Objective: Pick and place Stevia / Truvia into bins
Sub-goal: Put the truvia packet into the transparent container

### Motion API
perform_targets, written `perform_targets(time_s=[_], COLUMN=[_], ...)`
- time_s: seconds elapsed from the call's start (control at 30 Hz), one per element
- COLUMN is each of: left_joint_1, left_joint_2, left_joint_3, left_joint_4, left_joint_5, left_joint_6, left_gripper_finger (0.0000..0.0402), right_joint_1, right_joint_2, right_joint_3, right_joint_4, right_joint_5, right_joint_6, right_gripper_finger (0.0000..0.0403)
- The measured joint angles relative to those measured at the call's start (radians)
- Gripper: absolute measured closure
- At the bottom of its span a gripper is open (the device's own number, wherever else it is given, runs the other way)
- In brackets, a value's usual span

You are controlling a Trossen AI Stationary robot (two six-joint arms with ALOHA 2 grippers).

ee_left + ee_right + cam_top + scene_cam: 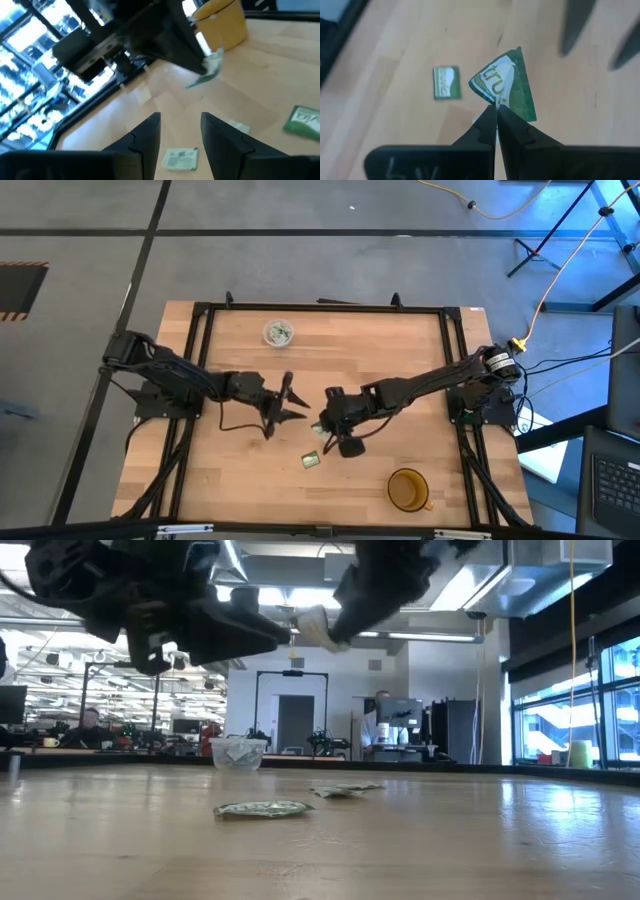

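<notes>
Mid-worktop, the right hand (496,107) is clenched on a green-and-white Truvia sachet (507,82), held clear of the worktop (420,350). The left hand (180,137) faces it just beside, fingers parted and empty. Other sachets (311,461) lie loose below the hands. The clear cup (278,332), already holding sachets, stands near the far edge, well apart; the amber cup (407,489) sits at the near right. Step in hand: apparently a transfer or carry of the lifted sachet. Next, it must travel to the clear cup and be released above its mouth.
</notes>
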Motion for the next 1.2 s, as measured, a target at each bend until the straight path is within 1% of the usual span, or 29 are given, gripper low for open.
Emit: perform_targets(time_s=[0.17, 0.4, 0.63, 0.77, 0.97, 1.2], left_joint_1=[-0.037, -0.071, -0.110, -0.123, -0.123, -0.123], left_joint_2=[0.041, 0.045, 0.045, 0.045, 0.045, 0.045], left_joint_3=[0.000, 0.000, 0.019, 0.024, 0.024, 0.024], left_joint_4=[0.081, 0.135, 0.131, 0.131, 0.131, 0.130], left_joint_5=[-0.006, 0.005, 0.021, 0.016, 0.000, 0.005], left_joint_6=[-0.023, -0.022, -0.025, -0.025, -0.009, 0.077], left_gripper_finger=[0.0269, 0.0270, 0.0268, 0.0277, 0.0315, 0.0392], right_joint_1=[0.002, -0.001, -0.003, -0.004, -0.004, -0.003], right_joint_2=[0.000, -0.001, -0.002, -0.002, -0.002, -0.002], right_joint_3=[0.009, 0.009, 0.009, 0.009, 0.009, 0.009], right_joint_4=[0.030, 0.066, 0.101, 0.118, 0.123, 0.123], right_joint_5=[-0.024, -0.024, -0.024, -0.024, -0.024, -0.024], right_joint_6=[0.019, 0.049, 0.070, 0.070, 0.071, 0.069], right_gripper_finger=[0.0388, 0.0388, 0.0388, 0.0388, 0.0388, 0.0383])
